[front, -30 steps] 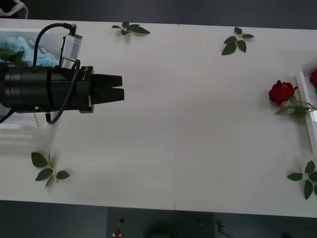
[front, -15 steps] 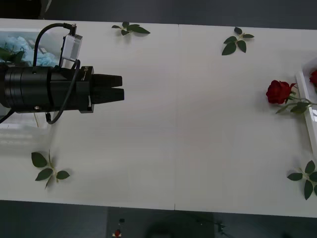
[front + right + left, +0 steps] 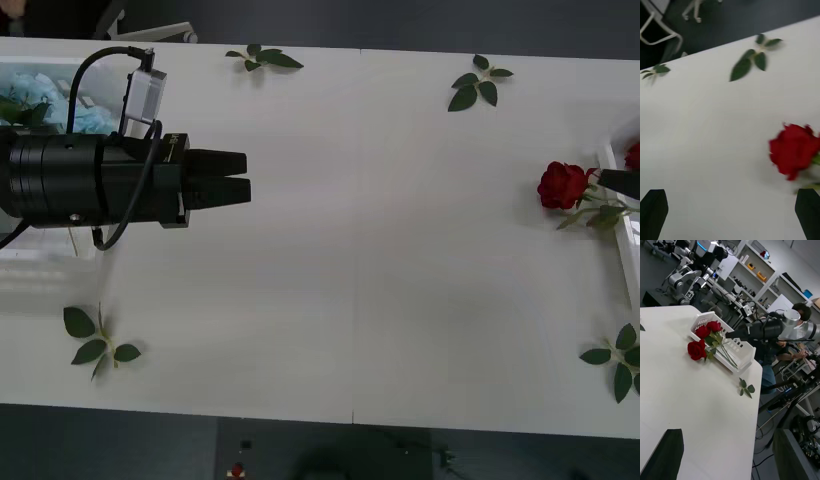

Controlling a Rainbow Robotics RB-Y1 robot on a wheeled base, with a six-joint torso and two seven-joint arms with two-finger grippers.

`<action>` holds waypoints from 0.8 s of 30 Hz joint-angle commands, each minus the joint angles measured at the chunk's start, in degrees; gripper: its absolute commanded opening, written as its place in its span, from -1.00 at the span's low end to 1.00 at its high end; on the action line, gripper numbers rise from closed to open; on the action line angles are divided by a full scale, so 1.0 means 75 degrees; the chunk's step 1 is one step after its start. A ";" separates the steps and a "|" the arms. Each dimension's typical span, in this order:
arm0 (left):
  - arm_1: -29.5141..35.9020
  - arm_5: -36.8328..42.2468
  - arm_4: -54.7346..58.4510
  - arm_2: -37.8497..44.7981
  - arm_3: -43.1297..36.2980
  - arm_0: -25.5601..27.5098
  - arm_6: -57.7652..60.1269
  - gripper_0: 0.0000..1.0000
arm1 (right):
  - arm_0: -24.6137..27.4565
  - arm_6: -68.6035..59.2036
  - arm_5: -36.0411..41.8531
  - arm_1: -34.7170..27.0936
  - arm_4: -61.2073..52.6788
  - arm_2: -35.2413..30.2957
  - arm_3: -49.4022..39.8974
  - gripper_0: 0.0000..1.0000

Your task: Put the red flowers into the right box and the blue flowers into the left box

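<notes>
Your left gripper (image 3: 246, 179) hangs over the bench (image 3: 380, 250), black fingers (image 3: 215, 161) part open on nothing, the blue flowers (image 3: 45, 98) behind it in the left box (image 3: 40, 262). Your right gripper (image 3: 732, 213) has its fingers spread wide, a red rose (image 3: 793, 150) lying just ahead of one finger, its stem over the right box (image 3: 738, 348) rim.

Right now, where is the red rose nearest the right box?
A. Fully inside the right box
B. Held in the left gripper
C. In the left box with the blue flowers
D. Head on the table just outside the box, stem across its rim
D: the red rose has its head on the table beside the right box, with its stem and leaves lying over the rim.
</notes>
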 commanded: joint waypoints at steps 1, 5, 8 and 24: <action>0.0205 -0.0033 0.0069 0.0162 -0.0053 -0.0114 -0.0072 0.37 | -0.0353 0.0995 0.0088 0.0287 0.0265 -0.0011 -0.0894 1.00; 0.0205 -0.0033 0.0069 0.0162 -0.0053 -0.0114 -0.0072 0.36 | -0.0493 0.1440 0.0638 0.0369 0.0242 -0.0011 -0.1644 1.00; 0.0205 -0.0033 0.0069 0.0162 -0.0053 -0.0114 -0.0072 0.37 | -0.0540 0.1475 0.1037 0.0369 0.0195 -0.0023 -0.2031 1.00; 0.0205 -0.0033 0.0069 0.0162 -0.0053 -0.0114 -0.0072 0.37 | -0.0716 0.1440 0.2068 0.0545 -0.0567 -0.0046 -0.3625 1.00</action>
